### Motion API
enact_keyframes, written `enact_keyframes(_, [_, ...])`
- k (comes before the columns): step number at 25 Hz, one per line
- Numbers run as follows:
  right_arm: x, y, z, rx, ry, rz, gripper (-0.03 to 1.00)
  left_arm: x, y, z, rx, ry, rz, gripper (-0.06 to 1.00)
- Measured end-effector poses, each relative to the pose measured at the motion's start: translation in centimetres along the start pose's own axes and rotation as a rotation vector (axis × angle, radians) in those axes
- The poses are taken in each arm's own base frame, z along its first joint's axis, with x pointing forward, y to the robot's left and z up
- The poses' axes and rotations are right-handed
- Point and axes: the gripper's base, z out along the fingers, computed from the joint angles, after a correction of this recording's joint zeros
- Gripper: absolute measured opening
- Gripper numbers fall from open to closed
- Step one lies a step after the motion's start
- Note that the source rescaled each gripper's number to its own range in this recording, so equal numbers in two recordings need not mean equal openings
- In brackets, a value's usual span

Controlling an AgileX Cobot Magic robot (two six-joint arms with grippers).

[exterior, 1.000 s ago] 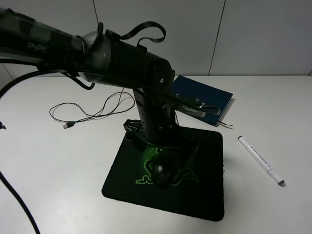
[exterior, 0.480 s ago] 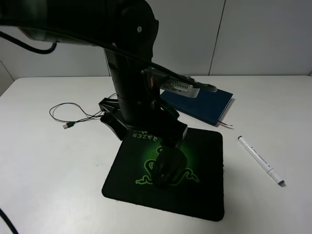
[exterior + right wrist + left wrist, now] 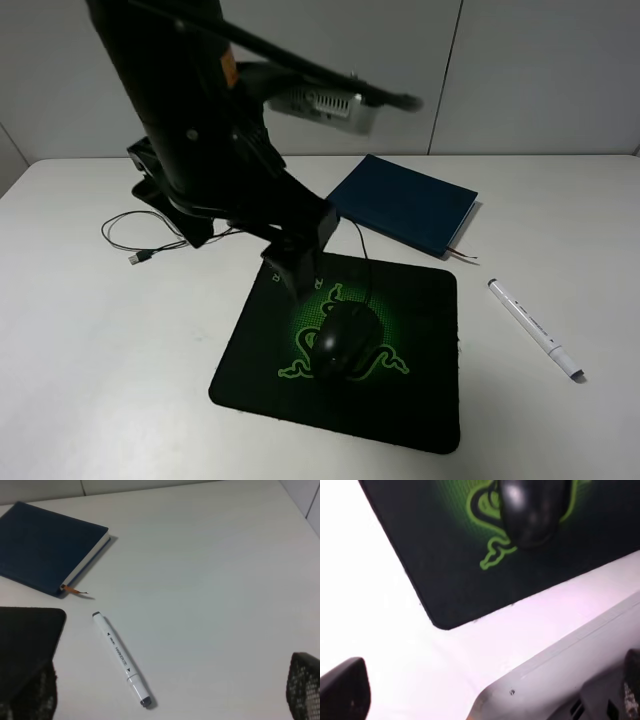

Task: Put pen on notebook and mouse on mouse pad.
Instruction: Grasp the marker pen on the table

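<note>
The glossy black mouse (image 3: 345, 338) lies on the green logo of the black mouse pad (image 3: 400, 400), its cable (image 3: 180, 235) trailing back left. My left gripper (image 3: 250, 235) hangs open above the pad's back left corner, well clear of the mouse. The left wrist view looks down on the mouse (image 3: 532, 510) and pad (image 3: 445, 570) from between spread fingers (image 3: 342, 690). The white pen (image 3: 535, 328) lies on the table right of the pad. The blue notebook (image 3: 405, 203) sits behind the pad. My right gripper (image 3: 167, 690) is open, off to the side, pointing towards the pen (image 3: 120, 657) and notebook (image 3: 45, 550).
The USB plug (image 3: 140, 258) rests at the left on the white table (image 3: 100, 380). An orange ribbon (image 3: 75, 590) sticks out of the notebook toward the pen. The pad's corner (image 3: 25, 635) shows beside the right gripper's finger. A wall stands behind the table.
My left arm has lifted and swung back to the left, off the mouse. The mouse stays on the pad, now fully uncovered. Pen and notebook have not moved.
</note>
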Motion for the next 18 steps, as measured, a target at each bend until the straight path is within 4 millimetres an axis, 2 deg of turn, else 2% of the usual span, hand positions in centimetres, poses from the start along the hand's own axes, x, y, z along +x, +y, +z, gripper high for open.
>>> enact_keyframes(3, [0.0, 0.0, 0.0, -0.001, 0.000, 0.000, 1.00, 1.6, 0.7, -1.9, -0.006, -0.056, 0.013, 1.00])
enact_keyframes(7, [0.0, 0.0, 0.0, -0.001, 0.000, 0.000, 1.00, 5.1, 1.8, -3.9, 0.001, -0.108, 0.019, 1.00])
enact_keyframes(13, [0.0, 0.0, 0.0, -0.001, 0.000, 0.000, 1.00, 12.5, 4.1, -6.4, 0.029, -0.229, 0.016, 1.00])
enact_keyframes(18, [0.0, 0.0, 0.0, -0.001, 0.000, 0.000, 1.00, 19.2, 6.0, -7.1, 0.069, -0.370, 0.010, 1.00])
